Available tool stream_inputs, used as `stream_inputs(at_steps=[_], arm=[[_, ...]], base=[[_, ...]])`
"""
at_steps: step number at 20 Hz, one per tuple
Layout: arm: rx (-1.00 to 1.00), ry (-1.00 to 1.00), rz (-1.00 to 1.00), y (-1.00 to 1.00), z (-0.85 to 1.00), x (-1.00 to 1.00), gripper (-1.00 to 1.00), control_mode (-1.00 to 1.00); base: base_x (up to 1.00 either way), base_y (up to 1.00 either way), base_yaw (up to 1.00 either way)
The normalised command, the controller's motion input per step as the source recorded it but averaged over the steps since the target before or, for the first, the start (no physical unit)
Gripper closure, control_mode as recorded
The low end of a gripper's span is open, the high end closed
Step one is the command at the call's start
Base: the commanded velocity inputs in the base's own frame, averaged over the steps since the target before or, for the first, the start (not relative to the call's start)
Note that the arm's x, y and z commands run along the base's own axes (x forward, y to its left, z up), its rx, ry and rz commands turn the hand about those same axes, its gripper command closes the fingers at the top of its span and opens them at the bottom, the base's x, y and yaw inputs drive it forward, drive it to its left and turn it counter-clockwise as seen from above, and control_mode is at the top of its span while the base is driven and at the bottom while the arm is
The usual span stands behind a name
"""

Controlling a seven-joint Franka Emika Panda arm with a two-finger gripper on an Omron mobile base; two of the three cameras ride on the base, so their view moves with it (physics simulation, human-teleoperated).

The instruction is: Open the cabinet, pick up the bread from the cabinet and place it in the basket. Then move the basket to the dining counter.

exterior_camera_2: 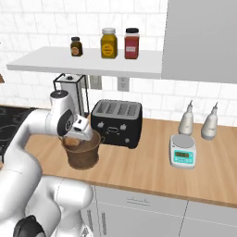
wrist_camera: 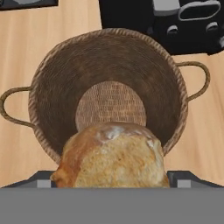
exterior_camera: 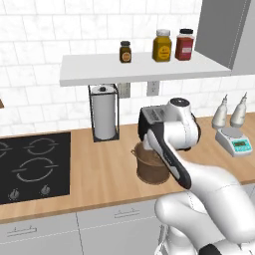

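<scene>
The bread [wrist_camera: 113, 157], a golden-brown bun, sits between the two fingertips of my gripper [wrist_camera: 113, 180], which touch its sides. It hangs just above the near rim of the round dark-brown woven basket [wrist_camera: 65, 78], whose inside is bare. The basket [exterior_camera: 152, 169] stands on the wooden worktop in front of the toaster, half hidden by my arm. In the right base view the gripper [exterior_camera_2: 76, 134] points down over the basket [exterior_camera_2: 83, 157]. The grey cabinet [exterior_camera_2: 199, 37] hangs at the upper right. The dining counter is out of view.
A black toaster [exterior_camera_2: 115, 122] stands right behind the basket. A paper towel holder [exterior_camera: 104, 117] is at its left, the black hob [exterior_camera: 30, 164] farther left. A scale [exterior_camera_2: 183, 152] and two bottles [exterior_camera_2: 186, 119] stand to the right. Above, a shelf [exterior_camera: 99, 74] carries spice jars.
</scene>
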Motion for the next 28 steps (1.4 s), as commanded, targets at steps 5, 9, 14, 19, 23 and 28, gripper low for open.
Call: stream_inputs(at_steps=[5,9,14,19,23,28], arm=[[0.00,0.11,0.00,0.00,-0.29,0.29,1.00,-1.00],[0.00,0.12,0.00,0.00,-0.38,0.16,1.00,-1.00],[0.00,0.04,0.00,0.00,-0.32,0.14,1.00,-1.00],[0.00,0.02,0.01,0.00,-0.26,0.20,1.00,-1.00],[0.00,0.05,0.01,0.00,-0.30,0.12,1.00,-1.00],[0.00,0.08,0.01,0.00,-0.37,0.10,1.00,-1.00]], base=[[0.00,0.00,0.00],[0.00,0.00,0.00],[0.00,0.00,0.00],[0.00,0.00,0.00],[0.00,0.00,0.00],[0.00,0.00,0.00]])
